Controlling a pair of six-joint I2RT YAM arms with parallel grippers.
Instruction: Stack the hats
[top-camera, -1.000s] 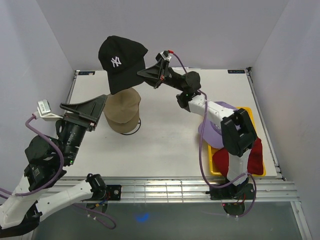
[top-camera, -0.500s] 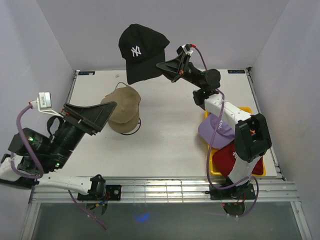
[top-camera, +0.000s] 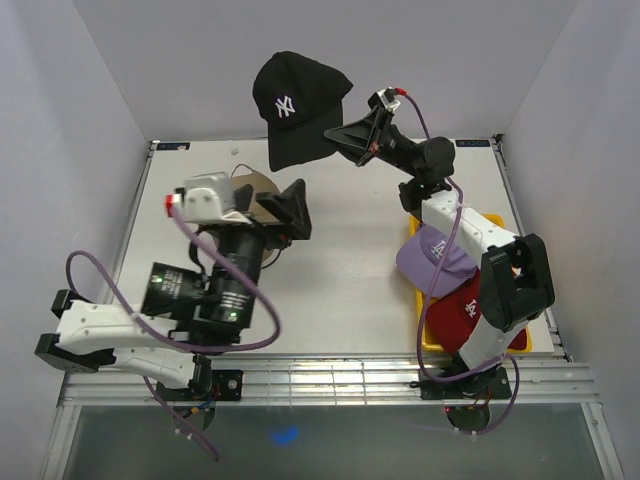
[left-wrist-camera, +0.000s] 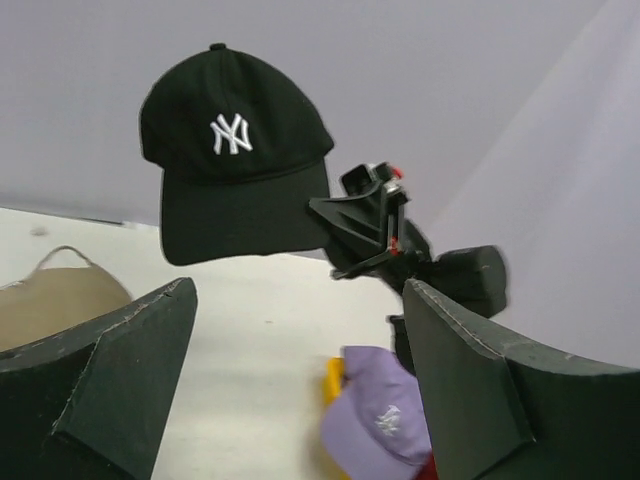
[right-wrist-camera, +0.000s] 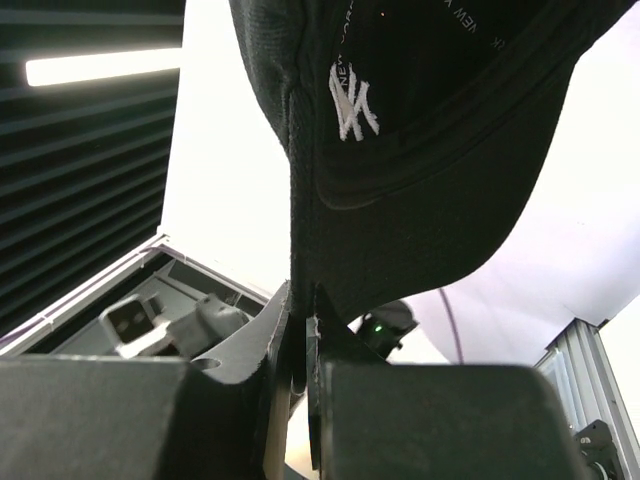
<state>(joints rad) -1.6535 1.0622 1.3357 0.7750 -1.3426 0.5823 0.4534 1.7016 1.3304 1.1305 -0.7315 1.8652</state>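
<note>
Black cap (top-camera: 300, 105): up in the air over the far side of the table (top-camera: 350, 260), logo toward the overhead camera, brim hanging down.

Tan cap (left-wrist-camera: 60, 300): on the table, below the black cap and nearer the arms. From above it is mostly hidden by the left arm.

Lavender cap (top-camera: 435, 262) and red cap (top-camera: 470, 320): at the right, on the yellow tray (top-camera: 428, 335), well apart from the tan cap. No white cap seen.

Risks, as judged:
- The hold is thin. The right end effector (top-camera: 337, 133) has only the brim's edge, so the cap could swing, twist or slip out on the way down.
- The left arm blocks the overhead view of the tan cap, right where the black cap must land. Lowering now could bring cap or fingers against it.
- A soft crown may fold, or settle off-centre and slide off the tan cap, if let go while tilted.

Cap against end effector:
- The right end effector is clamped tight on the black cap's brim edge. The wrist view shows the fingers (right-wrist-camera: 330, 340) pressed together on the fabric, with the cap's body rising above and beyond them.
- The left end effector (top-camera: 278, 208) is spread wide and holds nothing. It is high above the table, short of the tan cap, and faces the black cap, which hangs well apart from it, framed between its two fingers in the wrist view.
</note>
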